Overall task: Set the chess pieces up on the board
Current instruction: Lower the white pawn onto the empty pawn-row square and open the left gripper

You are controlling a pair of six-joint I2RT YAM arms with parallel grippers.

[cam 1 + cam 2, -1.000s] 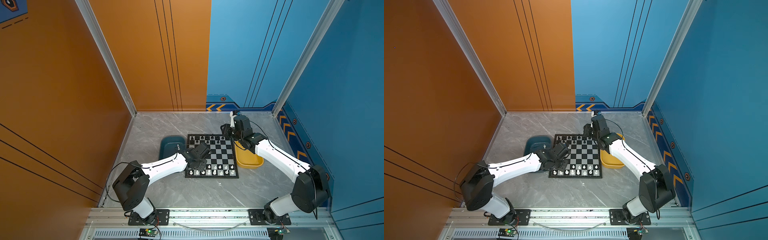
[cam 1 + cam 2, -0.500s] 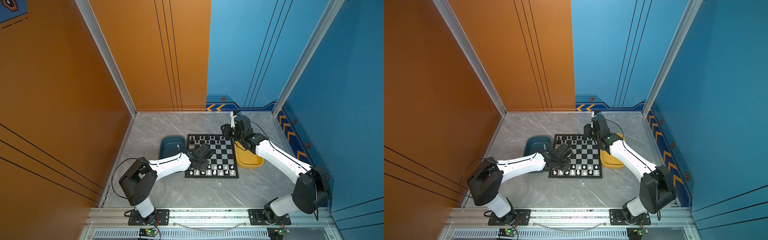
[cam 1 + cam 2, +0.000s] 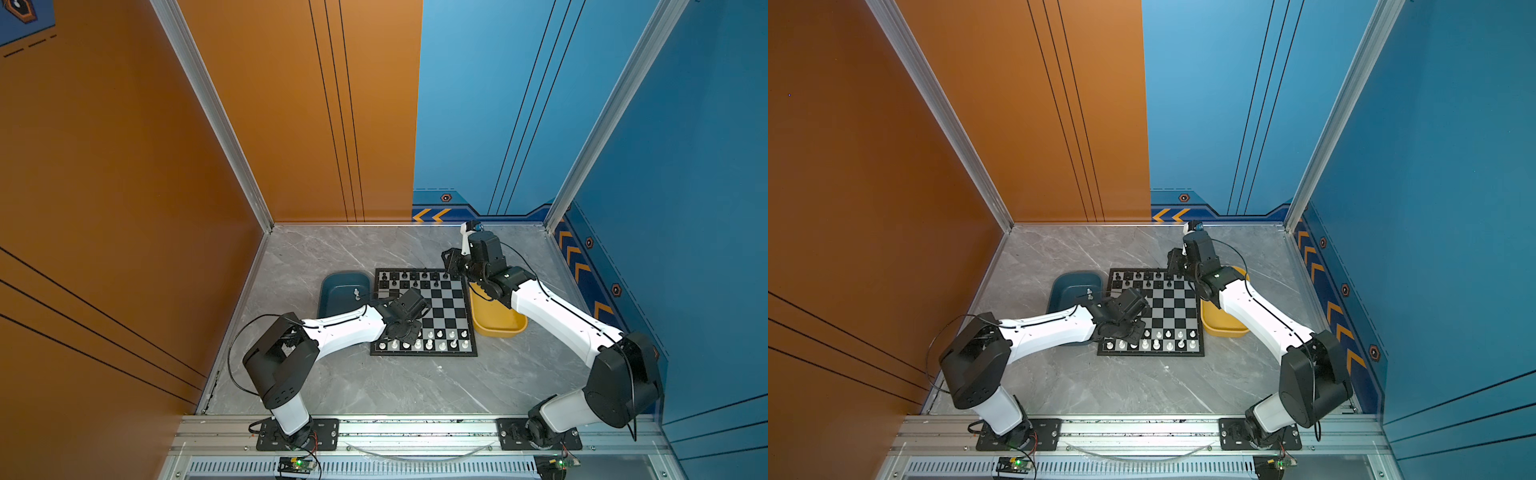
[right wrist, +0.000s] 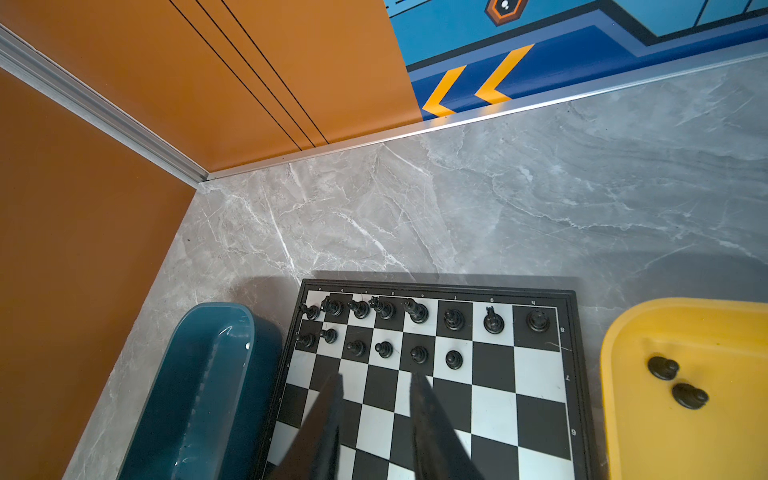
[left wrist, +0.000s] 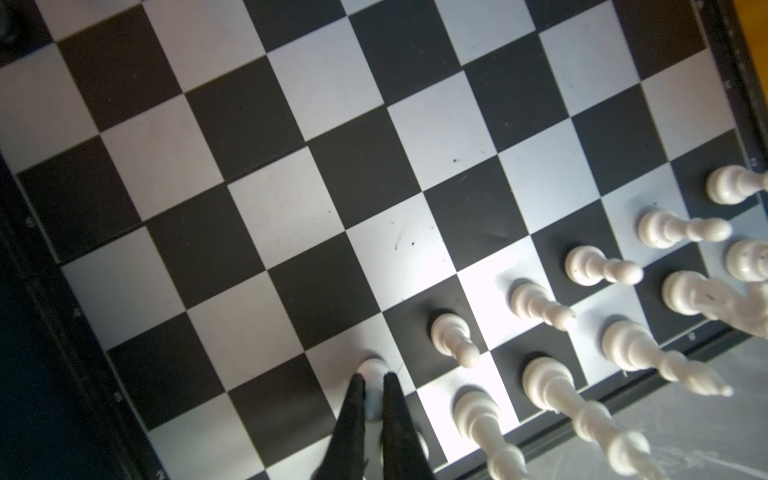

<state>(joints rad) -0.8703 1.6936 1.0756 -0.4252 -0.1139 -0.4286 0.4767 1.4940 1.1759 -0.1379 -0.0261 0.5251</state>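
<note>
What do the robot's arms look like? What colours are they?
The left arm and right arm are smooth white tubes joined by chunky black round joints, with thin black cables looping alongside. The left gripper and right gripper are black, each with two thin, pointed fingers.

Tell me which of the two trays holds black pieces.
The yellow tray: two black pieces lie in it. The dark teal tray, on the opposite side of the board, shows just two white pieces.
</note>
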